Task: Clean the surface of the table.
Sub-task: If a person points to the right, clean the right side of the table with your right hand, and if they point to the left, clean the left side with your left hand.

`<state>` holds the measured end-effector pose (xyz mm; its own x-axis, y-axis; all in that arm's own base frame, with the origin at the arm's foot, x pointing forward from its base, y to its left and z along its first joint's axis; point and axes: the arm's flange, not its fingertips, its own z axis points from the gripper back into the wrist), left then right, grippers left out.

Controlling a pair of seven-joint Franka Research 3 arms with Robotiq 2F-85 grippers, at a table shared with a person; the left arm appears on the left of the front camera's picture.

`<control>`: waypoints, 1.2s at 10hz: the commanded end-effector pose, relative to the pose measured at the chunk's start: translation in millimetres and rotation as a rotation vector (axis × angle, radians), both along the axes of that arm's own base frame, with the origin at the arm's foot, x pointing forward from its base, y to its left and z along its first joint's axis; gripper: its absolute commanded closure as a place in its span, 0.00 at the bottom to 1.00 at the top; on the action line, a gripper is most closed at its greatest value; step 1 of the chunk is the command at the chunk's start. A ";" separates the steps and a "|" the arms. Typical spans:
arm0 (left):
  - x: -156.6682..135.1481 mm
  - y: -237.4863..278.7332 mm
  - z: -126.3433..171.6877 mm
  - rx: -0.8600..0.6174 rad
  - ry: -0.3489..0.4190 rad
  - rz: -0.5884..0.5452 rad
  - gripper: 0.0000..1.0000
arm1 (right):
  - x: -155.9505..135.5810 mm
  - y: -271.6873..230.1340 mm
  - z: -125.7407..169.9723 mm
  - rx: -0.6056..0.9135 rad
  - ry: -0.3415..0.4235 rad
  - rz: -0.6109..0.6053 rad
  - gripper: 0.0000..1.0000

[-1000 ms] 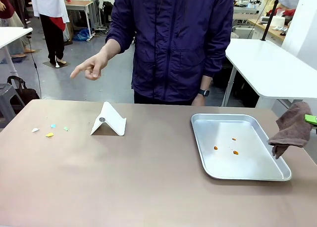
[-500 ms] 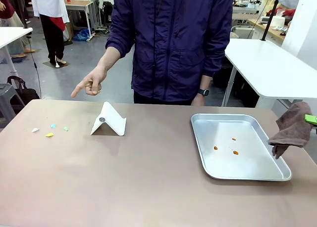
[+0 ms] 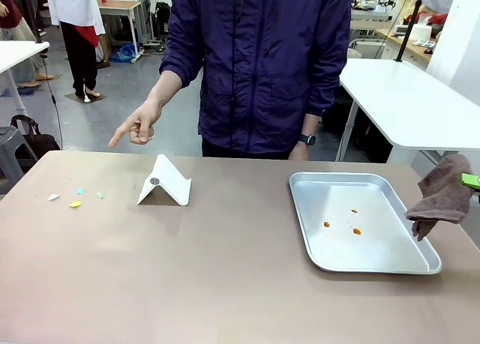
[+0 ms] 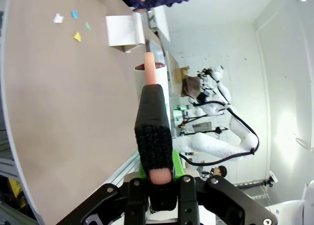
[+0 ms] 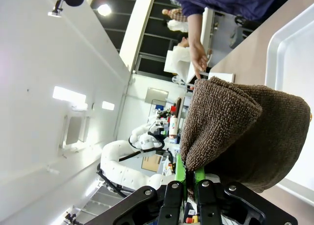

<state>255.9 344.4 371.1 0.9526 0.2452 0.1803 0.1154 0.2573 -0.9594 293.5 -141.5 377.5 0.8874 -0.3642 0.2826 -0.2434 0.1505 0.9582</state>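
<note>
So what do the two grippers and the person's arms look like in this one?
Both the left gripper and the right gripper have black bodies with round bolt heads and slim fingers faced with bright green pads. The person wears a dark navy jacket with long sleeves, and a black wristwatch.

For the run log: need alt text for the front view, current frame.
A person's hand points down toward small coloured scraps on the brown table, left of a white folded stand. To the right, a silver tray holds orange crumbs; the right gripper holds a brown cloth just past it.
</note>
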 end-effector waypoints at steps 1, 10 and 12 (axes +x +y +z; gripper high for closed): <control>24.1 -13.4 7.2 0.057 0.047 0.051 0.79 | 2.4 1.2 2.7 0.009 0.008 -0.006 1.00; 142.4 -22.7 -28.0 0.189 0.248 0.200 0.79 | 2.4 1.2 2.7 0.009 0.008 -0.006 1.00; 148.6 -22.9 -31.7 0.201 0.250 0.215 0.79 | 2.4 1.2 2.7 0.009 0.008 -0.006 1.00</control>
<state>399.4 322.6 333.1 0.9150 0.4032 0.0149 -0.1833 0.4483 -0.8749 293.5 -141.5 377.1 0.8878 -0.3641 0.2815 -0.2424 0.1501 0.9585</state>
